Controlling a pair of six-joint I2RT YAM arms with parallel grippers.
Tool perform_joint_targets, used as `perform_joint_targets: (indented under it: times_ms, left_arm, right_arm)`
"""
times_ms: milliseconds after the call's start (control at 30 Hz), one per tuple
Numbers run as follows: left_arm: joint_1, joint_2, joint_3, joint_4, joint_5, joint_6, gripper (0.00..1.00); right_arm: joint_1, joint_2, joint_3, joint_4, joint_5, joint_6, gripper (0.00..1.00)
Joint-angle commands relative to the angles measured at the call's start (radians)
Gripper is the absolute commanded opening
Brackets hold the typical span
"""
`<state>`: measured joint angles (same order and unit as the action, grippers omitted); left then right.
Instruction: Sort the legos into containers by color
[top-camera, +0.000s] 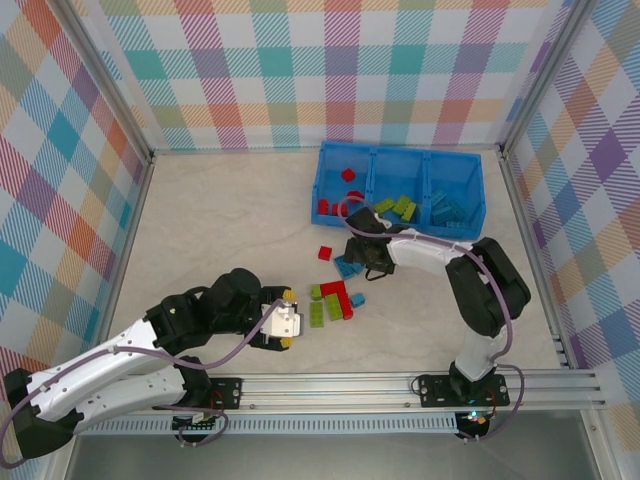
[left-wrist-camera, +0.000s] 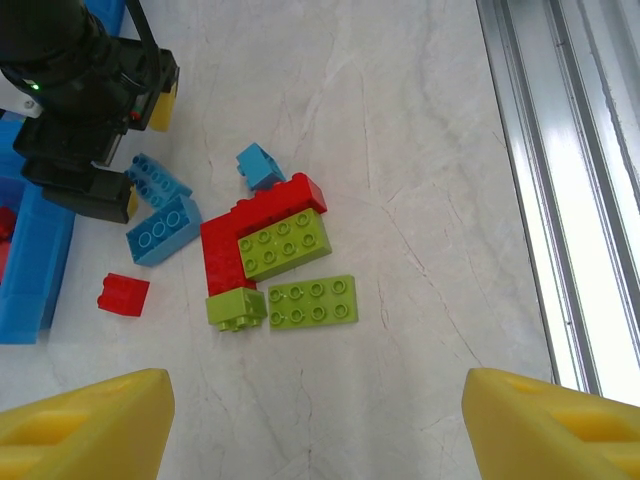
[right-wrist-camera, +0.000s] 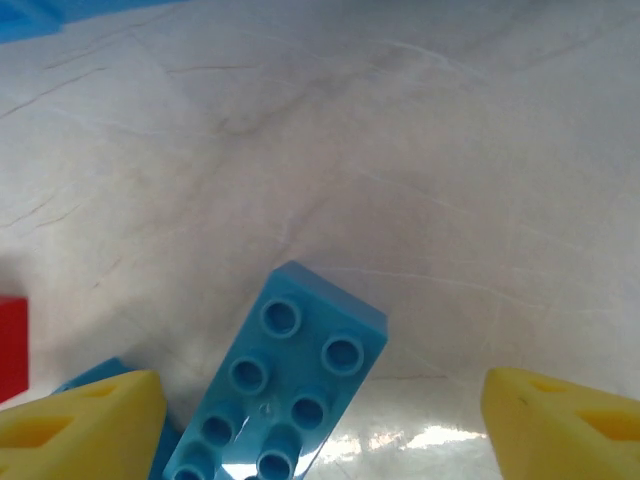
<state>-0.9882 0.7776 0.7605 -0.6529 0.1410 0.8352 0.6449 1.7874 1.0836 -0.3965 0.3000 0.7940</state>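
Across the counter: a pale, marbled, matt surface is seen, bounded at the near edge by a metal rail.
Room: the counter is enclosed on three sides by pastel plaid wall panels.
Containers: a bright blue plastic three-compartment tray is set at the far right. Red bricks are held in its left compartment, lime in the middle, light blue in the right.
Loose legos: red bricks laid in an L, lime green studded bricks touching them, and a small red brick apart are spread in front of the tray.
Left end effector: spread wide, nothing between its fingers, just beside the cluster.
Right end effector: spread, with a light blue studded brick lying between the yellow fingers. No contact can be made out.
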Motion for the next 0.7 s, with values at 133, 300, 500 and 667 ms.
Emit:
perform_joint_targets:
  times_ms: [133, 300, 500, 667]
  left_arm:
    - [-0.009, -0.014, -0.013, -0.001, 0.021, 0.005, 0.76]
    - [-0.009, -0.028, -0.022, 0.017, 0.042, 0.011, 0.76]
    - [-0.009, -0.056, -0.036, 0.031, 0.063, 0.033, 0.92]
    - [-0.009, -0.119, -0.060, 0.098, 0.062, 0.025, 1.00]
  right_arm:
    - [0.008, 0.064, 0.005, 0.018, 0.042, 0.086, 0.67]
    - [0.013, 0.015, -0.069, 0.076, 0.037, 0.100, 0.41]
    - [0.013, -0.136, -0.150, 0.092, 0.077, 0.067, 0.31]
    - [0.005, -0.407, -0.242, 0.115, 0.148, -0.033, 0.25]
